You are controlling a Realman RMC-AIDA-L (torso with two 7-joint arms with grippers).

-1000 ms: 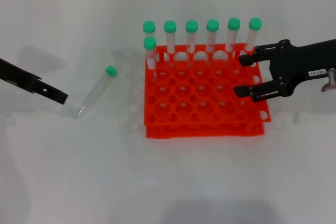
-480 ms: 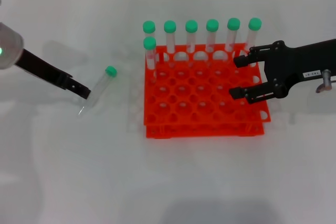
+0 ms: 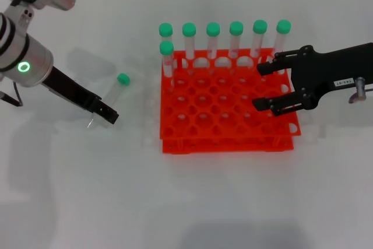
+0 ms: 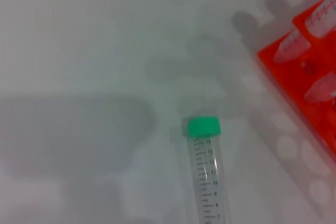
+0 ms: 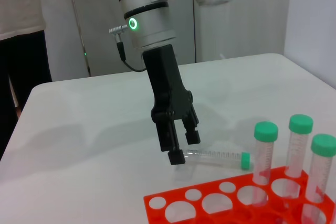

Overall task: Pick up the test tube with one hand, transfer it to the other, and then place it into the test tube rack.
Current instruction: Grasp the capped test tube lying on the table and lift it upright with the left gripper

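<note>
While lying flat on the table [image 3: 70, 190], test tube [image 5: 218, 157] between parted fingers of left gripper [image 5: 181, 148], test tube rack [image 3: 224, 109] well apart beyond its cap, right gripper [image 3: 265, 86] spread wide over rack's right edge.

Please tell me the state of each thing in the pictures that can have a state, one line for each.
test tube: capped, lying flat on the table, not lifted.
left gripper: open, fingers down around the tube's pointed end.
right gripper: open, holding nothing, above the rack's right side.
test tube rack: seven capped tubes standing upright at the back, other holes vacant.
</note>
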